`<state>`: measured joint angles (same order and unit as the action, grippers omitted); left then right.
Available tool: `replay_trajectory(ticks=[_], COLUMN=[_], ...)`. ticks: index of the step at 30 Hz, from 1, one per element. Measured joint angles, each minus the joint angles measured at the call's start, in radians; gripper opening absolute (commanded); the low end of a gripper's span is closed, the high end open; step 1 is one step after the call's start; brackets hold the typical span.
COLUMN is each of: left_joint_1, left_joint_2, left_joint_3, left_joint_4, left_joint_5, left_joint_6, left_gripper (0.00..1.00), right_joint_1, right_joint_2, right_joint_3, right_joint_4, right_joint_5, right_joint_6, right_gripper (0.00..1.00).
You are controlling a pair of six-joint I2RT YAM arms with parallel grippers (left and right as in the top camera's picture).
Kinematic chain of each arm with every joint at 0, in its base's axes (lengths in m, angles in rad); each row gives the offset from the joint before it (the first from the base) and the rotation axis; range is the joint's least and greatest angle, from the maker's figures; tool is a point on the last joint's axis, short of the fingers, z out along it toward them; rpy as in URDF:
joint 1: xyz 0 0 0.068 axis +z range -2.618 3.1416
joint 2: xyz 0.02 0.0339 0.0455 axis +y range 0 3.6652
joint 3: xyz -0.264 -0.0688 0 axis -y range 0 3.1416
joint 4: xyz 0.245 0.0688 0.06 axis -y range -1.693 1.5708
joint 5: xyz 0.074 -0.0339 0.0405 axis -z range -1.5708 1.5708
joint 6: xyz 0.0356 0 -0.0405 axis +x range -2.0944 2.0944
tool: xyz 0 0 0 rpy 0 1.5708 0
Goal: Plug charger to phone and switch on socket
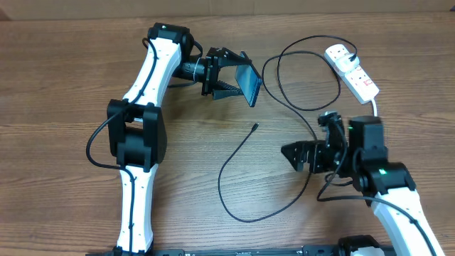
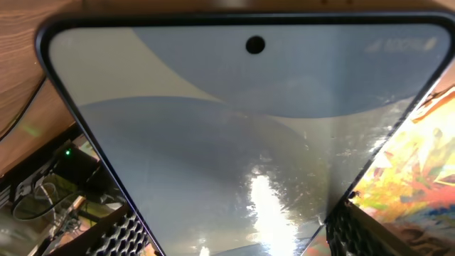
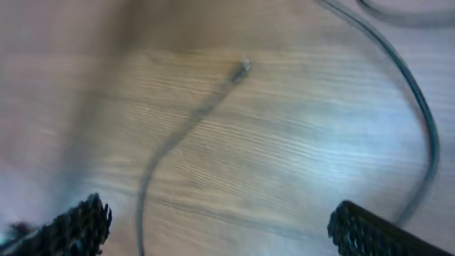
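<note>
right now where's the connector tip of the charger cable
In the overhead view the connector tip lies on the table near centre, just below the phone held by the left end effector and up-left of the right end effector.

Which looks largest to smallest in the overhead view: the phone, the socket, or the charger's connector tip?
1. socket: longest outline.
2. phone: looks smaller, but it is held tilted off the table and foreshortened, so its rank against the socket is unsure.
3. connector tip: a tiny speck, clearly smallest.
</note>
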<state>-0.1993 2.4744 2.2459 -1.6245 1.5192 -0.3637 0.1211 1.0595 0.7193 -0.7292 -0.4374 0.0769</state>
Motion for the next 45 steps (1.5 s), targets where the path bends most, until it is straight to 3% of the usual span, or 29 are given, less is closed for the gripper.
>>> replay_trajectory(ticks=[3,11,20,27,37,45], left_joint_1=[0.010,0.018,0.018,0.018,0.020,0.024], left_joint_2=[0.000,0.000,0.000,0.000,0.000,0.000], left_joint_3=[0.000,0.000,0.000,0.000,0.000,0.000], left_joint_4=[0.000,0.000,0.000,0.000,-0.018,-0.018], left_joint_5=[0.000,0.000,0.000,0.000,0.000,0.000], left_joint_6=[-0.003,-0.008,-0.056,-0.077,-0.083,-0.083], left_gripper=[0.66,0.66,0.67,0.67,0.68,0.68], right_joint_1=[0.085,0.410,0.740,0.770,0.770,0.770], right_joint_2=[0.015,0.015,0.015,0.015,0.016,0.115], right_joint_3=[0.069,0.249,0.275,0.275,0.275,0.275], right_joint_4=[-0.069,-0.048,0.003,0.017,0.072,0.267], right_joint_5=[0.166,0.512,0.958,1.071,1.073,1.047], right_joint_6=[0.036,0.199,0.405,0.455,0.470,0.409], right_gripper=[1.00,1.00,1.00,1.00,1.00,0.96])
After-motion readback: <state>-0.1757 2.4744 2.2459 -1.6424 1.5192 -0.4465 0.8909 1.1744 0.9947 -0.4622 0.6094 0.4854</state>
